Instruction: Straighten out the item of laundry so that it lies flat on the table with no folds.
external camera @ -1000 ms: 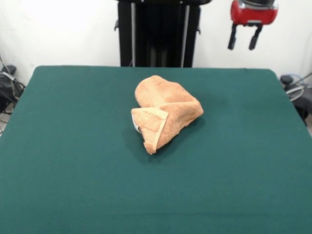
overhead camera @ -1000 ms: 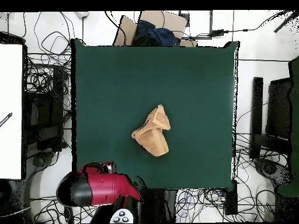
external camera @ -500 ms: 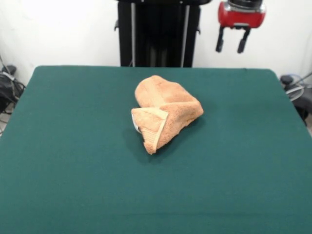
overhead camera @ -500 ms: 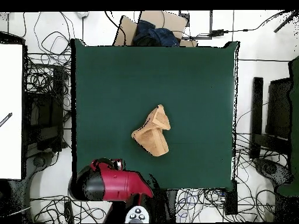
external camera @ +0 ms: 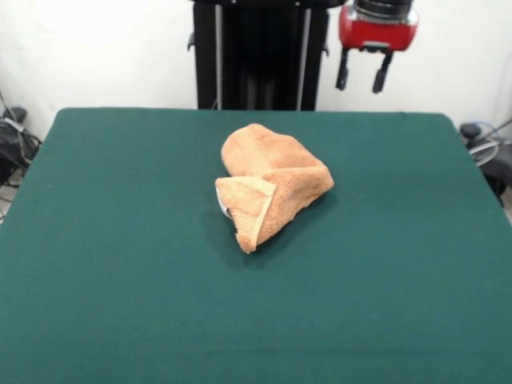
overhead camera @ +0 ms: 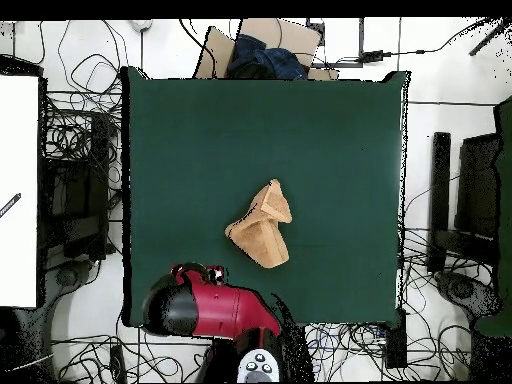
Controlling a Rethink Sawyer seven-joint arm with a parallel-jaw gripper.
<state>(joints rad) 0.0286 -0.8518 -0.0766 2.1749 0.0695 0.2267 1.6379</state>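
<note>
The towel is seen bunched in folds near the middle of the table, while the gripper is held spread and empty above the far edge, so an approach is judged underway, with 1 corner to be pinched next.

A crumpled orange towel sits folded over itself near the middle of the green table, one banded edge turned up at its near side. The red gripper hangs well above the table's far edge, its two black fingers spread apart.
</note>
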